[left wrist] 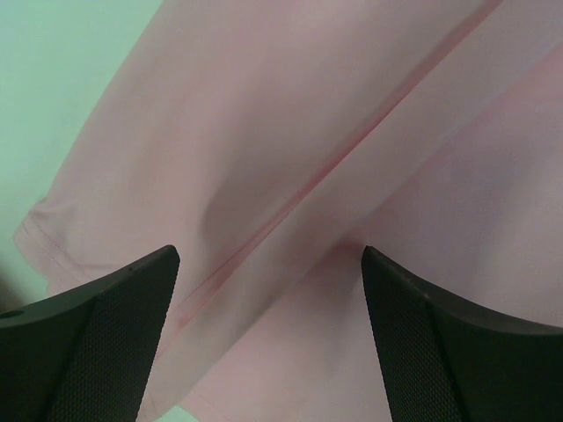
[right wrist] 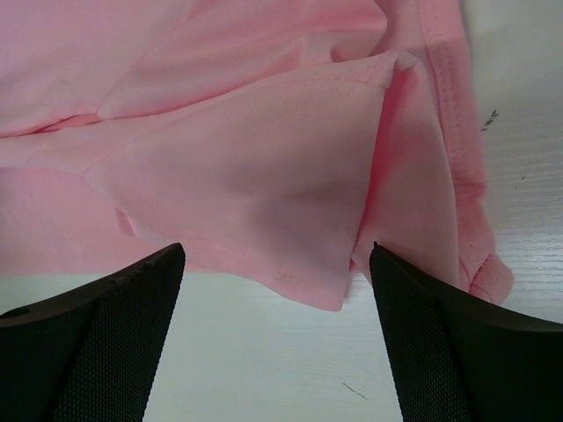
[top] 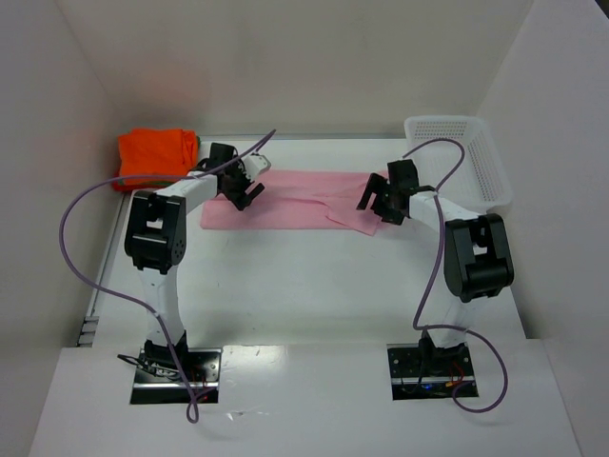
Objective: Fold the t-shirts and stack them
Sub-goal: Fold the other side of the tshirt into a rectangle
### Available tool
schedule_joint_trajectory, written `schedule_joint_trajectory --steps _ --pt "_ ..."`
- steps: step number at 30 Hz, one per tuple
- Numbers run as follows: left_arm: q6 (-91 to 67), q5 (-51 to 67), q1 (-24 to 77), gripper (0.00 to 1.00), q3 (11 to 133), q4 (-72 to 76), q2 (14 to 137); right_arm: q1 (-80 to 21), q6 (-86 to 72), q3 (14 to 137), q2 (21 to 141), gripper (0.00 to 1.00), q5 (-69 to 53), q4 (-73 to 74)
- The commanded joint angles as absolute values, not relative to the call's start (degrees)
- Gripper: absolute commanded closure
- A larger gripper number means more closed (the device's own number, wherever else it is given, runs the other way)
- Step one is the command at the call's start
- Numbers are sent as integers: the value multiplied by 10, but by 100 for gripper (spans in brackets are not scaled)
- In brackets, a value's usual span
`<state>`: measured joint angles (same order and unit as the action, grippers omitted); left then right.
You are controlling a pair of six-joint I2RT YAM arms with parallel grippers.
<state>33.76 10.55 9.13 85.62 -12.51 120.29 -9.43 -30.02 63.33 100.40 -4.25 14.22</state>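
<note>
A pale pink t-shirt (top: 295, 200) lies folded into a long strip across the far middle of the table. My left gripper (top: 243, 190) hovers over its left end, open and empty; in the left wrist view the pink cloth (left wrist: 290, 158) with a seam fills the space between the fingers (left wrist: 97, 334). My right gripper (top: 381, 205) is open and empty over the strip's right end; in the right wrist view a folded sleeve corner (right wrist: 290, 193) lies between the fingers (right wrist: 449, 334). A folded bright orange t-shirt (top: 157, 155) sits at the far left. The edge of a dark green shirt shows under it.
A white plastic mesh basket (top: 461, 157) stands at the far right, close behind my right arm. White walls enclose the table on the left, back and right. Purple cables loop from both arms.
</note>
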Motion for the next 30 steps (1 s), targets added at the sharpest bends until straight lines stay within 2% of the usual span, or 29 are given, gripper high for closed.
schedule_joint_trajectory --steps 1,6,9,12,13,14,21,25,28,30 --pt "333 121 94 8 871 -136 1221 -93 -299 651 1017 11 -36 130" --pt "345 121 94 8 871 -153 1231 -93 -304 652 1036 23 -53 115" --pt "351 133 94 8 871 -166 1231 -93 -304 657 1051 36 -53 115" --pt "356 138 94 8 877 -180 1237 -93 -309 671 1056 53 -53 115" --pt "356 143 94 8 877 -180 1237 -93 -309 671 1062 69 -58 115" --pt "362 143 94 8 877 -186 1237 -93 -315 676 1062 77 -58 110" --pt "367 166 94 8 877 -204 1231 -93 -315 736 1042 84 -58 127" --pt "374 173 94 8 877 -210 1231 -93 -309 778 1061 84 -70 127" --pt "374 179 94 8 877 -215 1231 -93 -315 823 1093 77 -84 120" --pt "374 185 94 8 877 -215 1231 -93 -326 847 1117 77 -84 108"
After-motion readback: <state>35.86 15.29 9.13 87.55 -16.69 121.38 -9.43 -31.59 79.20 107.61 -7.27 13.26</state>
